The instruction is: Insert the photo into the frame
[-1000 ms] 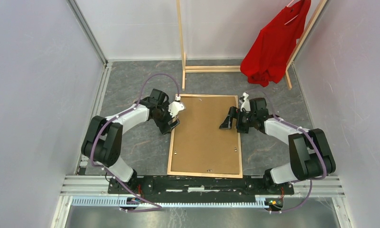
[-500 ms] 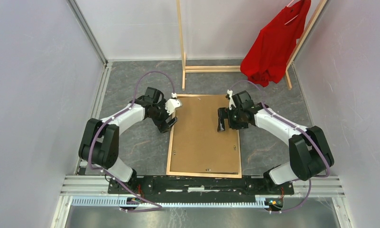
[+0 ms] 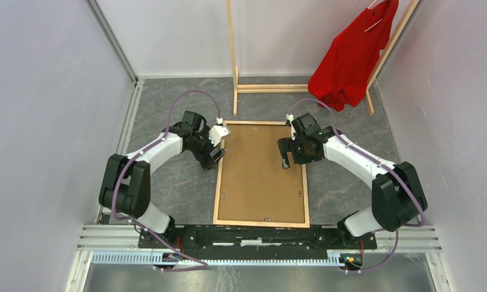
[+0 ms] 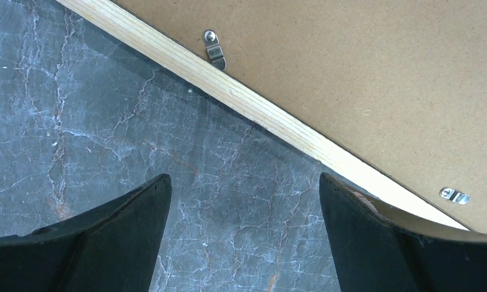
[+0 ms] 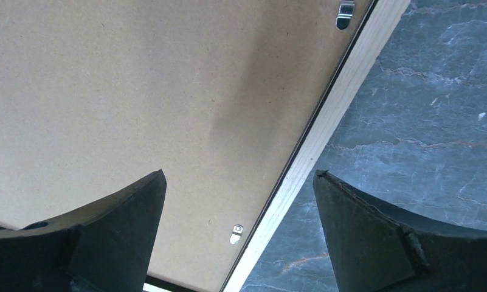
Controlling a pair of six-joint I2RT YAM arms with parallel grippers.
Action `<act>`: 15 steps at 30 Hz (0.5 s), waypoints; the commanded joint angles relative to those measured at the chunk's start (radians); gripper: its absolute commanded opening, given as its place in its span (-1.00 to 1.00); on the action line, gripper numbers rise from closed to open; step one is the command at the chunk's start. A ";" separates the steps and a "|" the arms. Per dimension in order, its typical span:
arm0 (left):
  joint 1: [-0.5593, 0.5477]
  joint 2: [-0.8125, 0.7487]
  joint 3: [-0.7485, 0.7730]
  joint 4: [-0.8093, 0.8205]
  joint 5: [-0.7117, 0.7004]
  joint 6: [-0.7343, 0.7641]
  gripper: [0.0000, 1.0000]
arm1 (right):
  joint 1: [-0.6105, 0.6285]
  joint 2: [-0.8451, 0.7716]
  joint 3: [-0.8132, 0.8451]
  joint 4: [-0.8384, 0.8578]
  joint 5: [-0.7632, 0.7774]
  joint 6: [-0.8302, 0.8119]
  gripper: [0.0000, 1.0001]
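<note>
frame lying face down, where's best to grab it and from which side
Likely a long side rail of the thin rectangular light-wood-backed picture frame, taken at its outer edge from the side: it lies flat on the grey marbled table, and the brown backing board fills its inside.

- The frame lies flat on the grey marbled table, light wood side up
- A brown backing board fills its opening
- The left gripper sits at the frame's left rail, near the far corner
- The right gripper is over the board's far part, just inside the right rail
- A wooden clothes rack with a red shirt stands behind
</note>
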 commanded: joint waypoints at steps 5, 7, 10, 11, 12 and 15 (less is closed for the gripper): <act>0.007 -0.044 0.009 -0.017 0.045 0.031 0.95 | 0.003 -0.119 0.121 0.002 0.105 0.000 0.96; 0.010 -0.047 0.016 -0.031 0.058 0.032 0.96 | 0.001 -0.195 0.056 0.111 0.063 0.006 0.97; 0.015 -0.052 0.026 -0.067 0.084 0.050 0.98 | -0.019 -0.246 -0.070 0.216 -0.083 0.012 0.96; 0.016 -0.058 0.024 -0.082 0.099 0.054 0.98 | -0.020 -0.255 -0.113 0.238 -0.117 0.023 0.96; 0.016 -0.065 0.021 -0.090 0.109 0.054 0.98 | -0.020 -0.281 -0.167 0.288 -0.145 0.044 0.96; 0.017 -0.082 0.008 -0.110 0.148 0.039 0.94 | -0.009 -0.400 -0.317 0.465 -0.169 0.163 0.96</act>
